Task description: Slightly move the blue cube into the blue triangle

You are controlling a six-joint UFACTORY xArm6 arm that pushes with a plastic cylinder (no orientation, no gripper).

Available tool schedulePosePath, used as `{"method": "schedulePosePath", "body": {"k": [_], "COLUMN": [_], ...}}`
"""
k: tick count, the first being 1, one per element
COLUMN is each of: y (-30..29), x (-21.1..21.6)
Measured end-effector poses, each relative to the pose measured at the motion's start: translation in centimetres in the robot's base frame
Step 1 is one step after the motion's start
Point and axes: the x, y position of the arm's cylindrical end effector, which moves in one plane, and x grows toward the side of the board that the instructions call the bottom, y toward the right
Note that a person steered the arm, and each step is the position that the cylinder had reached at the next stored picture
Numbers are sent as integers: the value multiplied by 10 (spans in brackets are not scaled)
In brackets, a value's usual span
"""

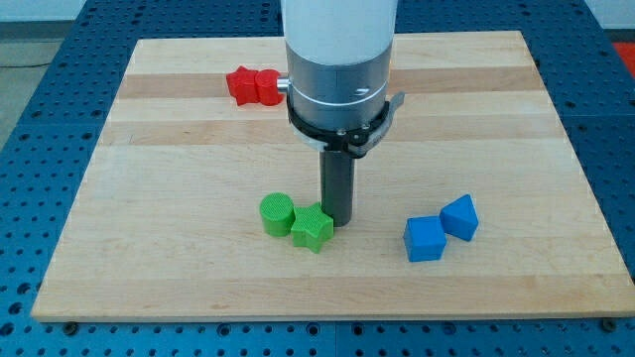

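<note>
At the middle of the tabletop (179, 149) my tip (337, 222) stands on the wood, its dark rod hanging straight down from the arm's pale cylinder. Just to its left in the view, touching or nearly touching the rod, sits the green star (312, 229), and beyond that, against the star, the green cylinder (278, 213). Off to the tip's right, well apart from it, lies the blue cube (425, 239), with the blue triangle (459, 217) pressed against its upper right corner. Far above and left of the tip, near the view's top edge, rest the red star and the red cylinder, side by side. No gripper exists on this arm, so none shows wide or narrow; the rod holds nothing.
</note>
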Motion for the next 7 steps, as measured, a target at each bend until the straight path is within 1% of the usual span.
{"method": "schedulePosePath", "body": {"k": [1,2,6,7], "y": [8,13,62,69], "x": [30,48,50,42]}}
